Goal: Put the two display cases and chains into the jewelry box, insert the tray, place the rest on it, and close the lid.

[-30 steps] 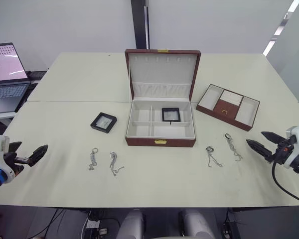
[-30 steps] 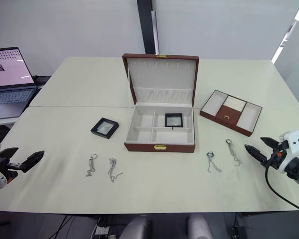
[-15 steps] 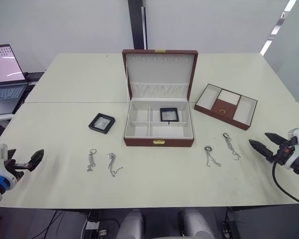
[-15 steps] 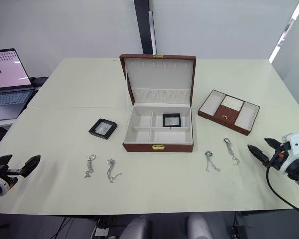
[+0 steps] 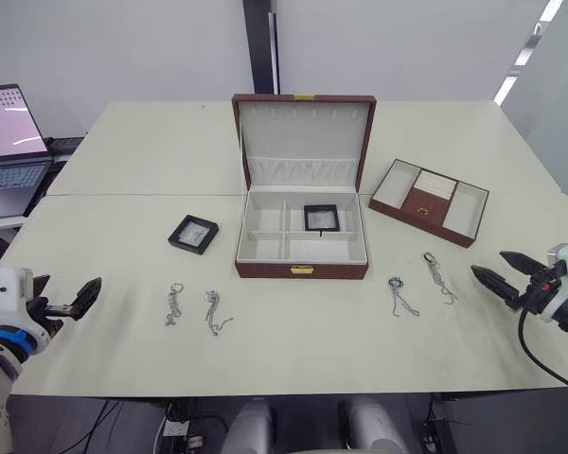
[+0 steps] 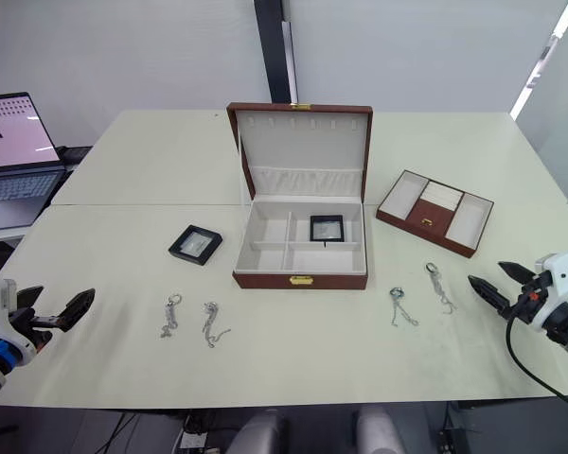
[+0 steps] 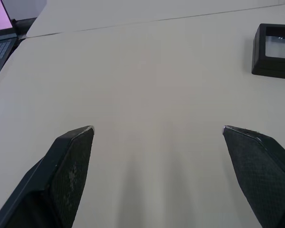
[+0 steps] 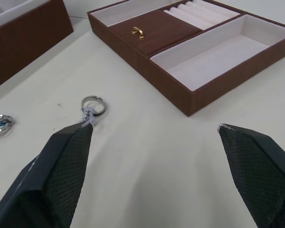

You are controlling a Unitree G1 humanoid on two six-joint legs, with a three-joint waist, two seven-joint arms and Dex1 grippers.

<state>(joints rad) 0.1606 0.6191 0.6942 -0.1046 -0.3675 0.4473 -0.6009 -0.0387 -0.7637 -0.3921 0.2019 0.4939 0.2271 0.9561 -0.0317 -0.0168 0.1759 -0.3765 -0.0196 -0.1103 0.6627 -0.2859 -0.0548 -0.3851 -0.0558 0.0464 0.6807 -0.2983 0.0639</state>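
**Box open on the table, one case inside, both grippers empty**

The large rectangular reddish-brown jewelry box [image 5: 302,238] with smooth cream lining and a small gold front clasp stands in the middle of the pale matte table [image 5: 151,151]. Its hinged lid [image 5: 304,139] is upright behind it, showing a gathered cream pocket and a row of small hooks. One small square black-framed display case [image 5: 322,218] with a clear silvery centre lies in the box's rear right compartment. The second black-framed display case [image 5: 195,233] lies flat on the table just left of the box.

The shallow reddish-brown tray [image 5: 432,201], with cream compartments and a brown centre section bearing a gold pull, sits to the right of the box, set at an angle.

In front of the box and to its left lie two thin silver chains, one with a ring end [image 5: 174,303] and one beside it [image 5: 215,310]. In front and to the right lie two more, a chain with a round pendant [image 5: 400,296] and a ringed chain [image 5: 437,275] nearer the tray.

The left gripper [image 5: 73,300] is well left of the box, its black textured fingers [image 7: 69,164] spread wide apart and holding nothing. The right gripper [image 5: 497,273] is right of the box, near the ringed chain, fingers [image 8: 66,164] likewise parted and empty.

An open laptop [image 5: 9,142] sits far left of the box.
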